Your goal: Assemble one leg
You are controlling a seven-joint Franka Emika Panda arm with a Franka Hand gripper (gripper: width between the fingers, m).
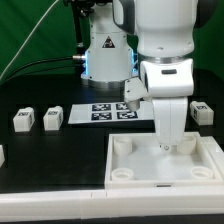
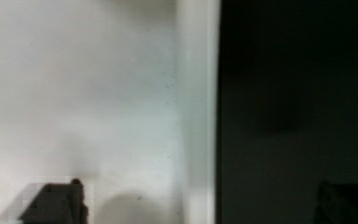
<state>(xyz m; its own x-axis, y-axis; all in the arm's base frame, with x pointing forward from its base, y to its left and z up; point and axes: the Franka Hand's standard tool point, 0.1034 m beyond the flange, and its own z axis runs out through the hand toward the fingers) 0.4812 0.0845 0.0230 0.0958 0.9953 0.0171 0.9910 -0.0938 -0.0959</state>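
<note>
Two small white legs (image 1: 24, 120) (image 1: 53, 117) with black-and-white markers lie on the black table at the exterior view's left. Another leg (image 1: 203, 112) lies at the right. My gripper (image 1: 170, 143) points straight down over the back edge of the large white tray-shaped piece (image 1: 160, 196). In the wrist view my gripper (image 2: 197, 205) is open: its dark fingertips (image 2: 53, 203) stand wide apart with nothing between them. Below them are a white surface (image 2: 87, 100) and the black table (image 2: 300, 100). No leg shows in the wrist view.
The marker board (image 1: 104, 110) lies behind the tray-shaped piece, near the arm's base. A small white piece of my gripper shows beside the arm above the board. Another white part (image 1: 2, 153) is cut off by the left edge.
</note>
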